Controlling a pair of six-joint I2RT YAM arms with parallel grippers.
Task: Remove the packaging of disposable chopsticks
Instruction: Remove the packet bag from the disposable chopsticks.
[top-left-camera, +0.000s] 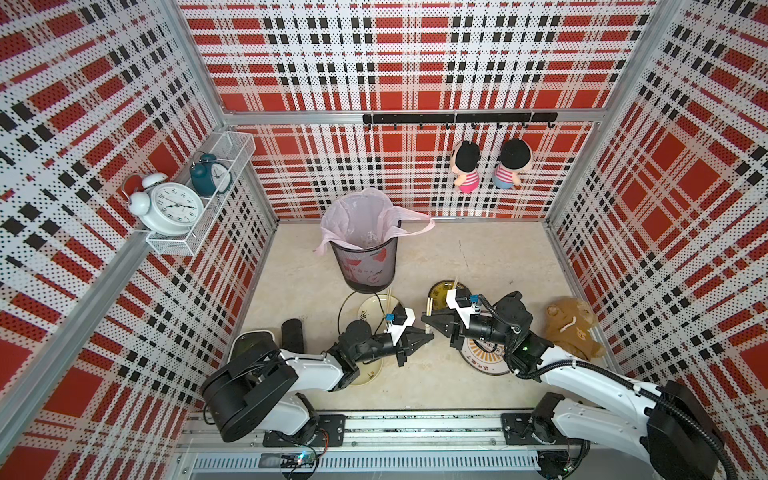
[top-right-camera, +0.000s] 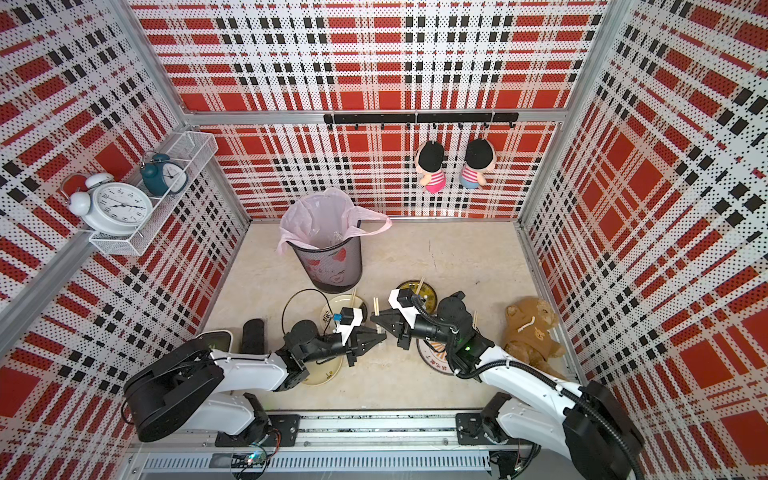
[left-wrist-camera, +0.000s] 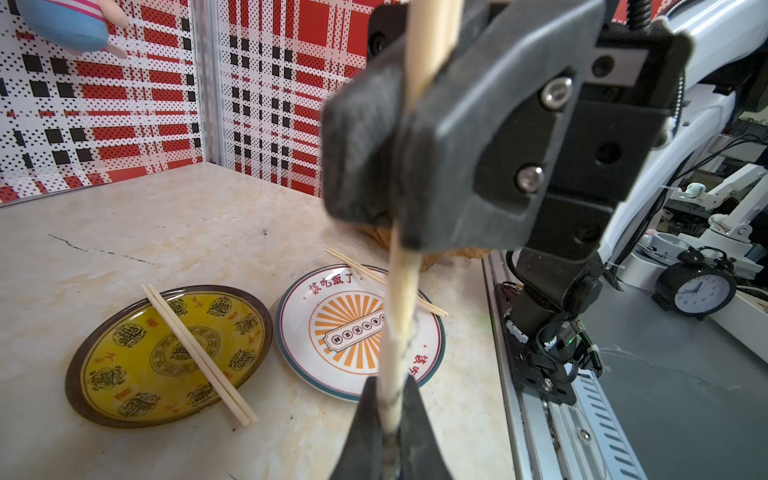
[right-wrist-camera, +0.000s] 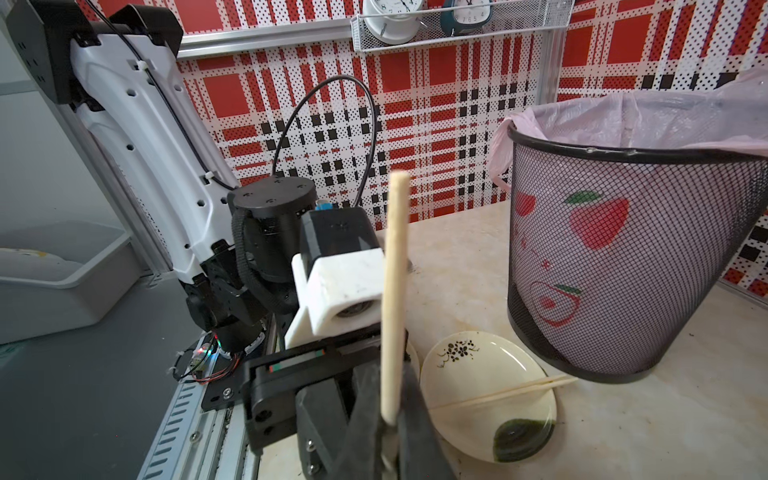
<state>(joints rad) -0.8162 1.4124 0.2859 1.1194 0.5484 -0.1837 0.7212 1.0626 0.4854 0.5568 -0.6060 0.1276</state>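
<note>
Red checked walls (top-left-camera: 415, 62) stand around the pale marble table (top-left-camera: 478, 257). Above it, the left gripper (left-wrist-camera: 388, 419) and right gripper (right-wrist-camera: 390, 419) both pinch one pair of disposable chopsticks (left-wrist-camera: 401, 299) (crinkled clear packaging (left-wrist-camera: 410, 332) clings near the left tips). Another pair (left-wrist-camera: 199, 353) lies across the yellow plate (left-wrist-camera: 104, 374).

Red, white and black plaid, dotted throughout, on the walls (top-left-camera: 415, 62). Pale beige marbling with faint darker veins on the surface (top-left-camera: 478, 257). Black mesh for the bin (top-left-camera: 368, 270), over a pale pink liner (top-left-camera: 357, 216) printed with red fruit and green leaves. Pale tan for the disposable chopsticks (left-wrist-camera: 199, 353). Brown rim, yellow face and dark medallions on the yellow plate (left-wrist-camera: 104, 357). Orange sunburst, red characters and a dark rim on the white plate (left-wrist-camera: 299, 324). Black floral sprig and a dark green blotch on the cream plate (right-wrist-camera: 478, 374). Golden brown for the teddy bear (top-left-camera: 573, 328). White and teal for the two clocks (top-left-camera: 170, 208).
</note>
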